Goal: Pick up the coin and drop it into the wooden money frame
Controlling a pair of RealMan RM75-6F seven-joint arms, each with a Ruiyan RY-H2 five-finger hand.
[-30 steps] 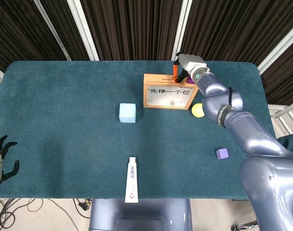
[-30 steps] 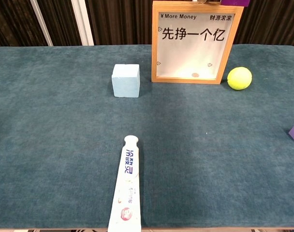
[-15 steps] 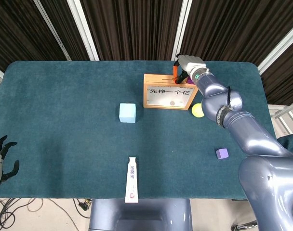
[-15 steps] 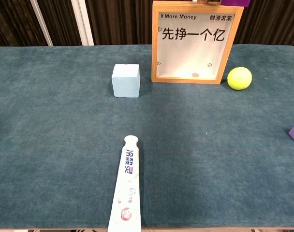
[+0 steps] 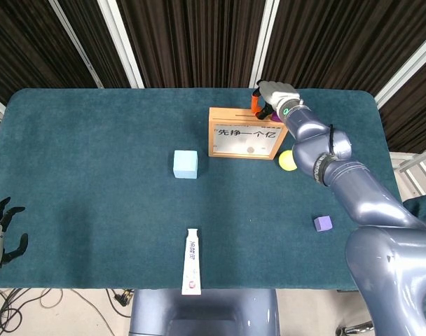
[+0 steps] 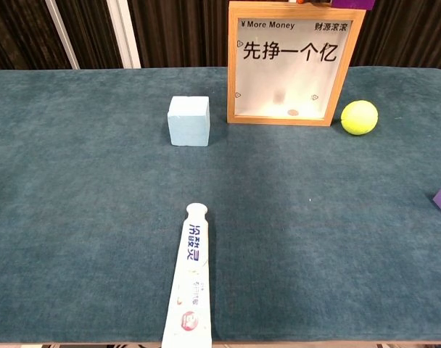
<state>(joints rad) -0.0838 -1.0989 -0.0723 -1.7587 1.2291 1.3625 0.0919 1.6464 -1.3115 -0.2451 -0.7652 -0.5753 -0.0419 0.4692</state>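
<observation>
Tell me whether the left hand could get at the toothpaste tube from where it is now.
Probably yes. The left hand sits open at the table's near left corner, and only bare cloth lies between it and the toothpaste tube; the blue block stands well beyond that path.

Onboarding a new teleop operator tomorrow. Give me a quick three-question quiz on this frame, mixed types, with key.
1. True or false: the yellow ball lies on the table to the right of the wooden money frame in the chest view.
2. Multiple choice: the right hand is (A) above the frame's top edge, (B) on the toothpaste tube, (C) beside the light blue cube.
3. Fill in: the left hand hovers over the table near its ____ edge in the head view, holding nothing.

Key: 1 true; 2 A; 3 left.
</observation>
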